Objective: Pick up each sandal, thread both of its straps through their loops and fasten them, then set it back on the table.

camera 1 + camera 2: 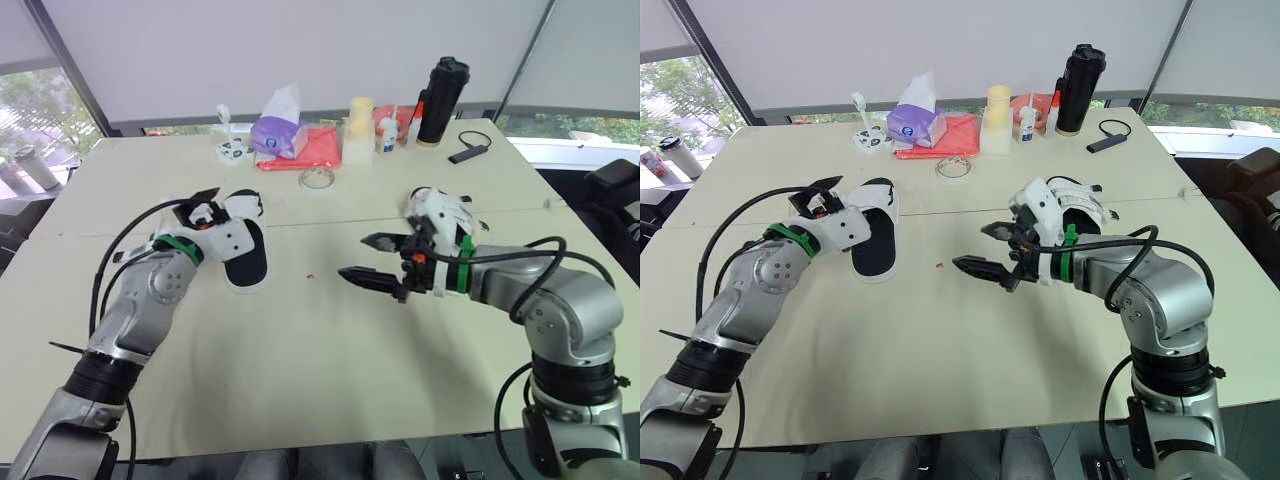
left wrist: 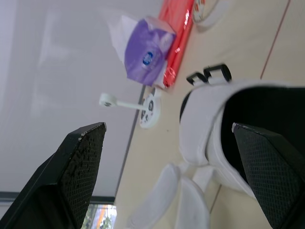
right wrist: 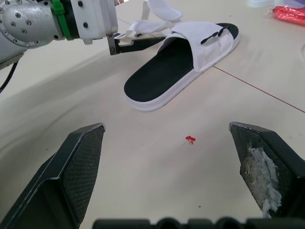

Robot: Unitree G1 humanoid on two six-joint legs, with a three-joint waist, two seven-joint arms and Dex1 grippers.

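Observation:
A white sandal (image 1: 246, 252) with a black footbed lies on the table (image 1: 300, 340) left of centre, its two straps loose. My left gripper (image 1: 199, 205) is open at the strap end, and the strap band (image 2: 205, 119) sits between its fingers in the left wrist view. Across the table, my right gripper (image 1: 357, 257) is open and empty, pointing toward that sandal (image 3: 162, 71) with a gap of bare table between them. A second white sandal (image 1: 1085, 197) lies behind my right wrist, partly hidden by it.
Along the far edge stand a purple tissue pack (image 1: 278, 130), a red cloth (image 1: 318, 150), a tape roll (image 1: 318, 179), yellow cups (image 1: 359, 128), a black bottle (image 1: 442, 100) and a black cable (image 1: 468, 152). A red speck (image 1: 312, 275) lies between the grippers.

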